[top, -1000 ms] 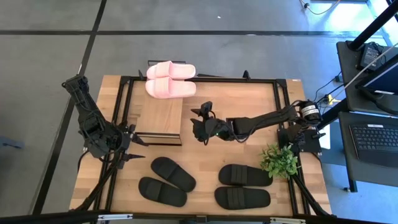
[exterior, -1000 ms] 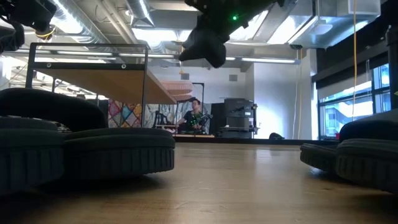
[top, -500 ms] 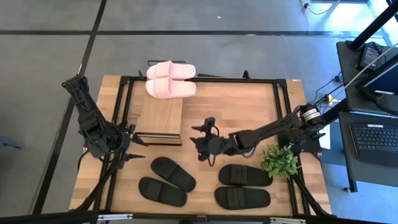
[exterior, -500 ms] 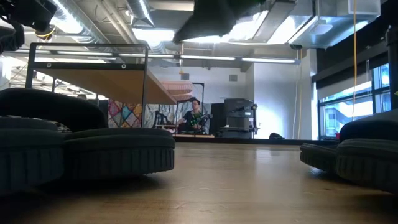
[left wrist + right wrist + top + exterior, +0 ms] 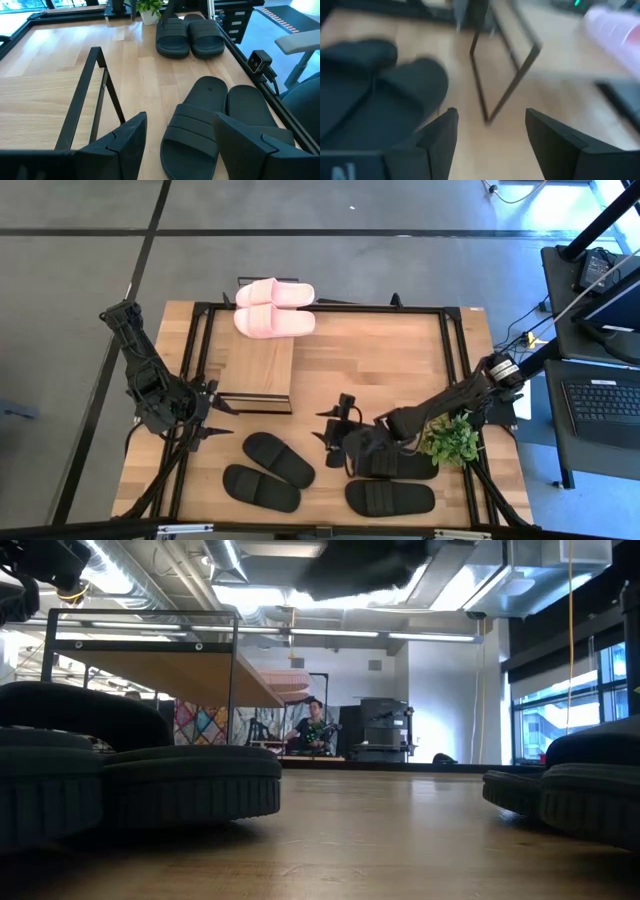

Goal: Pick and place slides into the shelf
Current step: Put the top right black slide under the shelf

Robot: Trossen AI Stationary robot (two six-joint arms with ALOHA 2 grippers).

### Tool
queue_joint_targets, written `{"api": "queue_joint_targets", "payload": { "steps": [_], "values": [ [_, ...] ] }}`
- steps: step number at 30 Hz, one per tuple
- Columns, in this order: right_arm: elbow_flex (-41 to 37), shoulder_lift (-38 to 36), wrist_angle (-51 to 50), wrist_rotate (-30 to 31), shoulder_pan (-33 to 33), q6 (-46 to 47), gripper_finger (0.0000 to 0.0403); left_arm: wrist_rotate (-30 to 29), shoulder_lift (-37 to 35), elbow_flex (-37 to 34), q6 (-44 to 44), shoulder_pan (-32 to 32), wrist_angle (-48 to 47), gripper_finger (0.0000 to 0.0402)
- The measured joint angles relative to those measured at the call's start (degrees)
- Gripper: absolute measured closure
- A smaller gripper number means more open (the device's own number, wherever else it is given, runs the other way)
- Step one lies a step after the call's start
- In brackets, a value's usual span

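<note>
Two pink slides (image 5: 273,309) top the shelf (image 5: 258,367) upper centre; four black slides (image 5: 390,462) lie along the bottom. Right gripper (image 5: 338,432), fingers wide, hovers beside them; a low dive could shove one away. Left gripper (image 5: 208,420) waits open, lower left.

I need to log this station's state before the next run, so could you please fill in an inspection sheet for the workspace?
Surface: wooden table, bare in the middle.
Job's things: pink slides on the shelf; one black pair front left, the other black pair front right, both on the table.
Clutter: small potted plant at the right edge.
Grippers: left gripper open, empty, beside the shelf; right gripper open, empty, over the front-right pair.
Cables: cables run off the right side.
Surroundings: desk with laptop right; a person far behind.
</note>
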Motion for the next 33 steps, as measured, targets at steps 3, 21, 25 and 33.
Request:
{"api": "queue_joint_targets", "payload": {
  "steps": [3, 21, 25, 33],
  "values": [
    [-0.02, -0.56, -7.45, -0.45, 0.94, 2.49, 0.0171, 0.00, 0.00, 0.00, 0.00, 0.00, 0.00, 0.0185],
    [8.13, -6.49, -66.88, -18.77, 1.82, 23.09, 0.0171, -0.02, 0.00, 0.00, 0.15, -0.02, -0.04, 0.0185],
    [7.16, -6.39, -70.35, -15.64, 1.64, 24.91, 0.0171, -0.02, 0.00, 0.00, 0.15, -0.01, -0.04, 0.0185],
    [7.08, -6.25, -73.21, -21.75, 6.39, 21.51, 0.0171, -0.02, 0.00, 0.00, 0.13, -0.02, -0.04, 0.0185]
  ]
}}
